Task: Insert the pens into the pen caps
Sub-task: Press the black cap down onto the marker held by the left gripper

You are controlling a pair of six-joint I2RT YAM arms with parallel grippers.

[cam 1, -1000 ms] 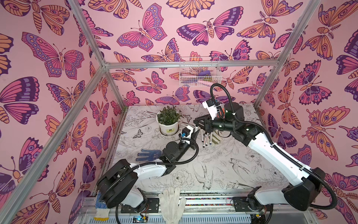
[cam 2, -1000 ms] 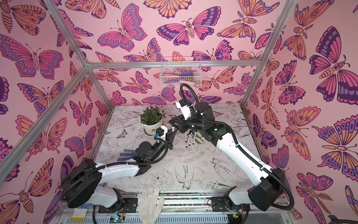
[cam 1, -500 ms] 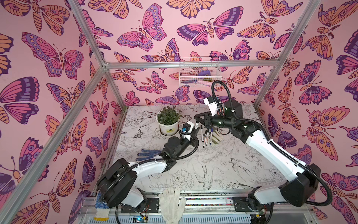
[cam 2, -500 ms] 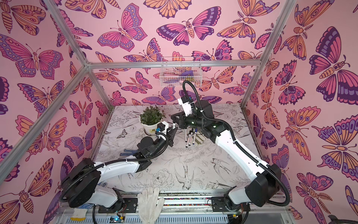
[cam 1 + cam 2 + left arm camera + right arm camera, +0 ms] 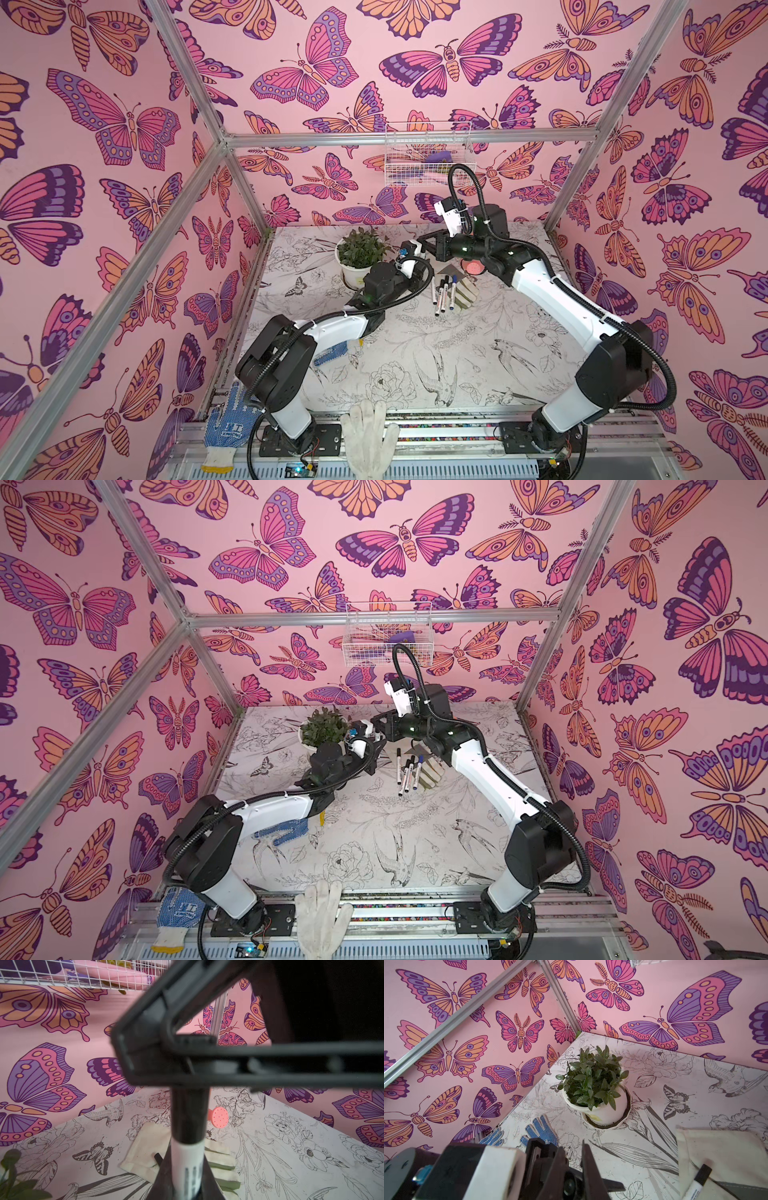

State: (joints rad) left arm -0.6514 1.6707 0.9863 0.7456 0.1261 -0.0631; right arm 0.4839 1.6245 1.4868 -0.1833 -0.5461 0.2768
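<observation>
Sketch-printed tabletop (image 5: 457, 353); left tool (image 5: 186, 1181) tight on smooth white pen (image 5: 186, 1159), right tool (image 5: 187, 1065) tight on its black cap (image 5: 188, 1115).

Left gripper (image 5: 375, 752) nearer right gripper (image 5: 378, 727), farther back.

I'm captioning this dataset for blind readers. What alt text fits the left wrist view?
The left gripper holds a white pen whose black cap is clamped in the right gripper. Behind, a cream glove lies on the table, before butterfly walls.
</observation>
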